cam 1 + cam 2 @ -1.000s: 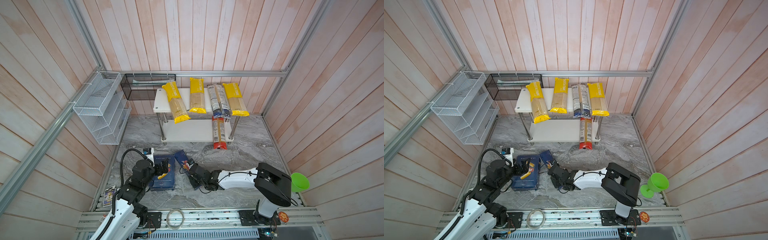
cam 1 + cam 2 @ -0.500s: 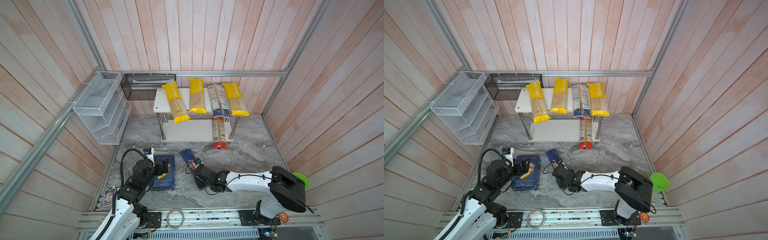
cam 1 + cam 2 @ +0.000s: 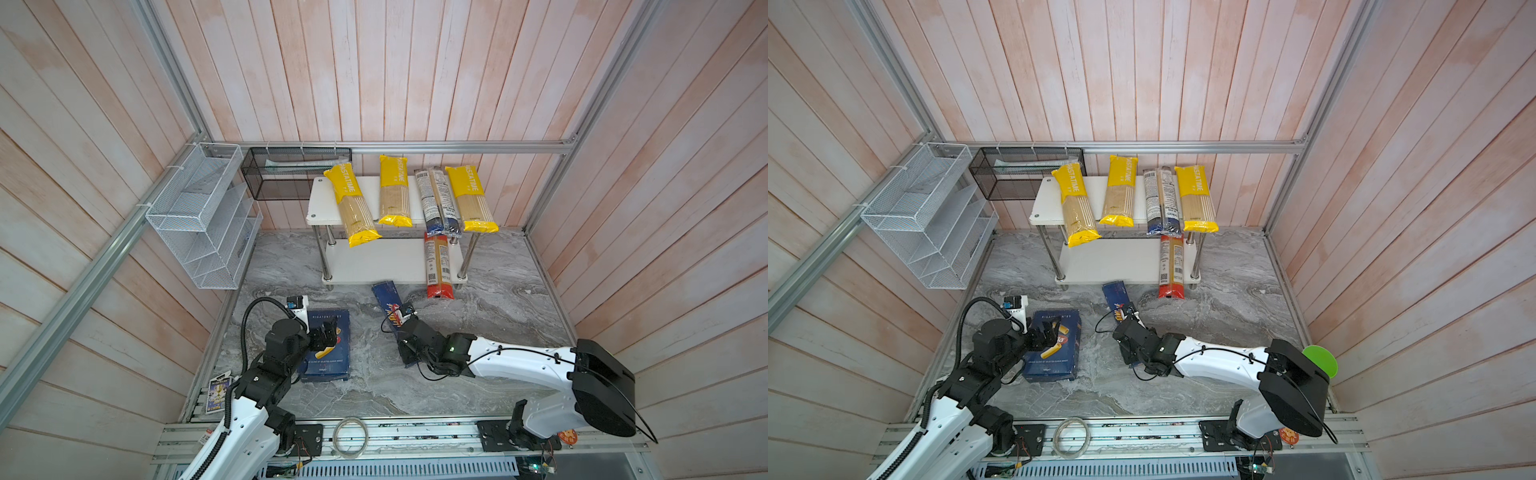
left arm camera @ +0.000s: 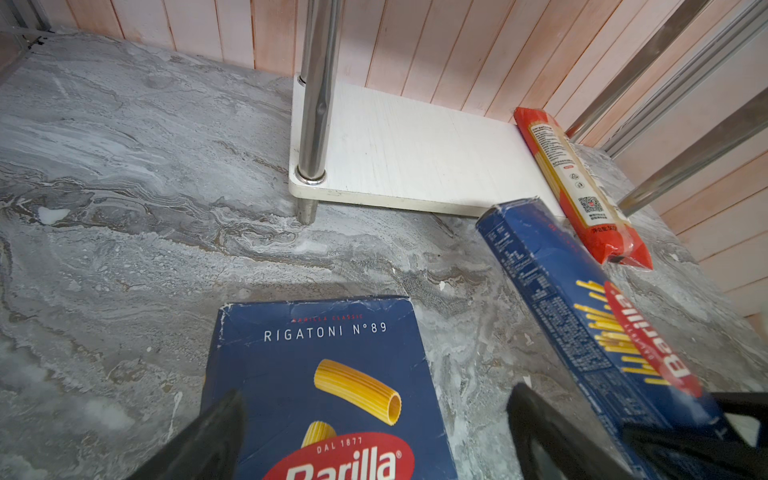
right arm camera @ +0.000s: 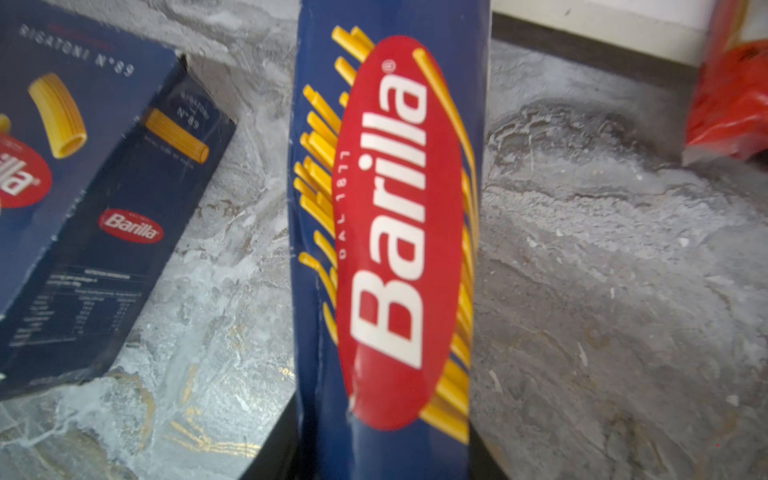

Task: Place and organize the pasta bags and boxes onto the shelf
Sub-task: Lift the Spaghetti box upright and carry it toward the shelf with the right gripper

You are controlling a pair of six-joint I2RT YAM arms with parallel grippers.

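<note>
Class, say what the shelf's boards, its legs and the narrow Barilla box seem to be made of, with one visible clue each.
Boards: probably white laminated wood, matte, faint grain.
Legs: polished metal tube, mirror-like reflections.
Narrow Barilla box: printed cardboard, slight sheen, creased, scuffed edges.

This looks like a robotics lab cell dressed up as a pantry. Pinkish plank walls (image 3: 374,62) sit inside a bare aluminium frame (image 3: 415,147). The marble-look surface (image 3: 478,374) ends at a metal rail (image 3: 415,432), where the left arm (image 3: 245,419) and right arm (image 3: 519,365) are bolted beside a loose cable coil (image 3: 351,432).
</note>
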